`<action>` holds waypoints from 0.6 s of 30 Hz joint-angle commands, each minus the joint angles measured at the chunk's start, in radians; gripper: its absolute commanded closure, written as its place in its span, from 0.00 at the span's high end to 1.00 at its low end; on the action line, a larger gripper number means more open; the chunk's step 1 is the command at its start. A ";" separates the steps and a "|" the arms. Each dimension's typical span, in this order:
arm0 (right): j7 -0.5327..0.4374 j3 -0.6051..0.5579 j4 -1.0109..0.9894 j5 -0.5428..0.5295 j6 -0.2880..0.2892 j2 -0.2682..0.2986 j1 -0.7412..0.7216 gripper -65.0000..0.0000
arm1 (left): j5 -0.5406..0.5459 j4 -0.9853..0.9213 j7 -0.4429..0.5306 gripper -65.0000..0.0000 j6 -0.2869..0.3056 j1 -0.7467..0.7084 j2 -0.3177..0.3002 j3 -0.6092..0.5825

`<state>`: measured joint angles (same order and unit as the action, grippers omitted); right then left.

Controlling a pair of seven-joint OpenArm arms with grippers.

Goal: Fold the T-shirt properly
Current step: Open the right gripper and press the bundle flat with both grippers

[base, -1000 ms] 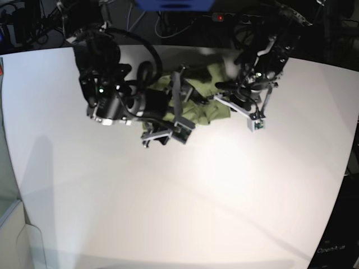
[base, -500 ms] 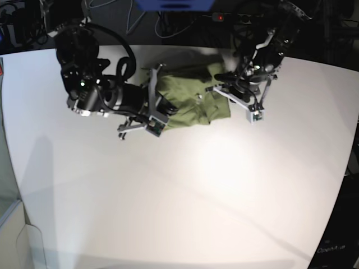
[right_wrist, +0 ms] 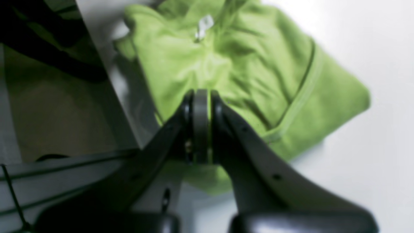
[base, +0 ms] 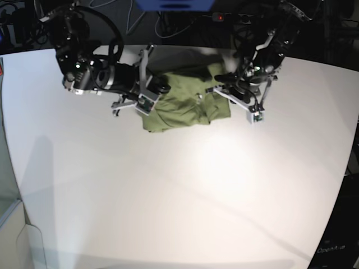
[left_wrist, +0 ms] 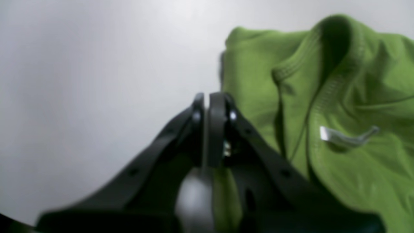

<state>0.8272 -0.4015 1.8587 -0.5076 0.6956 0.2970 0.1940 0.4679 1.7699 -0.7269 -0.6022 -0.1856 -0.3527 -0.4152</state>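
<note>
The olive-green T-shirt (base: pixel 185 106) lies in a folded bundle on the white table (base: pixel 196 185), near its back edge. My right gripper (base: pixel 150 100) is at the shirt's left edge. In the right wrist view its jaws (right_wrist: pixel 200 100) are shut, with the T-shirt (right_wrist: pixel 242 64) spread beyond and beneath the tips. My left gripper (base: pixel 220 91) is at the shirt's right edge. In the left wrist view it (left_wrist: pixel 210 100) is shut beside the edge of the T-shirt (left_wrist: pixel 339 97), whose collar and white label (left_wrist: pixel 346 137) show. No cloth shows between either pair of jaws.
Dark equipment and cables (base: pixel 185 22) lie behind the table's back edge. The table's edge curves down the right side (base: pixel 345 168). Both arms reach in from the back of the table.
My right arm has moved left and toward the back, off the shirt, uncovering its left half. The shirt now shows as a flatter bundle. My left arm has barely moved.
</note>
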 commanded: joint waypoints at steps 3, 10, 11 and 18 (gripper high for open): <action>-0.068 0.000 -0.044 -0.012 0.003 0.000 -0.009 0.00 | -0.007 0.015 0.011 0.03 0.003 0.008 -0.007 0.006; -0.171 -0.003 -0.186 -0.012 0.003 0.000 -0.011 0.00 | 0.001 0.022 0.011 0.03 0.003 0.008 -0.035 0.008; -0.184 -0.003 -0.204 -0.012 0.003 0.000 -0.011 0.00 | 0.001 0.022 0.011 0.03 0.003 0.008 -0.038 0.008; -0.191 -0.003 -0.213 -0.012 0.003 0.000 -0.012 0.00 | 0.002 0.026 0.011 0.03 0.003 0.010 -0.050 0.009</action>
<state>0.6464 -0.4065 1.6268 -0.5079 0.6952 0.2932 0.1917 0.4759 1.7741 -0.7300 -0.6018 -0.1852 -0.3965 -0.4107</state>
